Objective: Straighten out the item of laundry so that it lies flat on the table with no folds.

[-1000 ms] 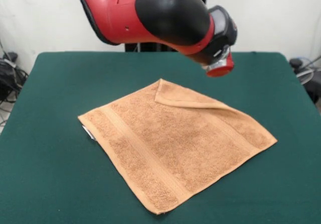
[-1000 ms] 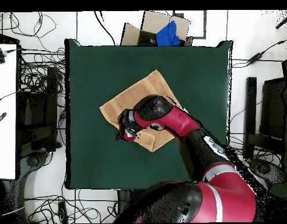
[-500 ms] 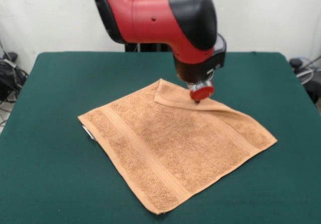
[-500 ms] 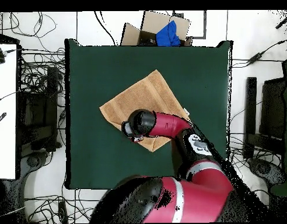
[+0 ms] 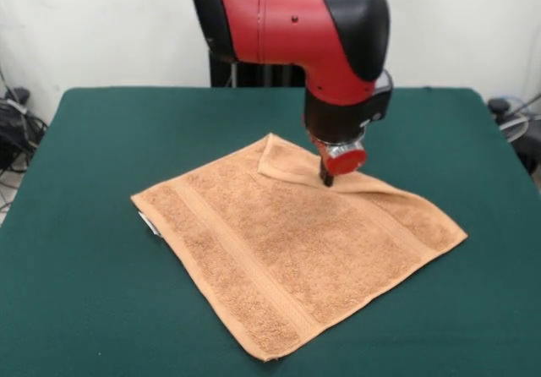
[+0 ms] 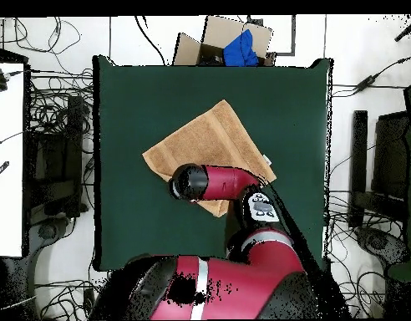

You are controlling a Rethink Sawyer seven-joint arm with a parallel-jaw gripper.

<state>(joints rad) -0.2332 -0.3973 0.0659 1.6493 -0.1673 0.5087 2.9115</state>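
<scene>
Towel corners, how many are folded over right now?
1. The towel has one folded corner at its far side in the front view, with the end effector down on that flap. The other three corners lie flat on the table.

Robotics lab — cable-strewn floor [image 6: 54, 117] (white tiles), pedestal-mounted arm [image 5: 292, 18], table [image 5: 101, 140].

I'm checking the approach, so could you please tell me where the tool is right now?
In the front view the tool sits right of centre, on the folded-over far corner of the towel, which lies mid-table.
</scene>
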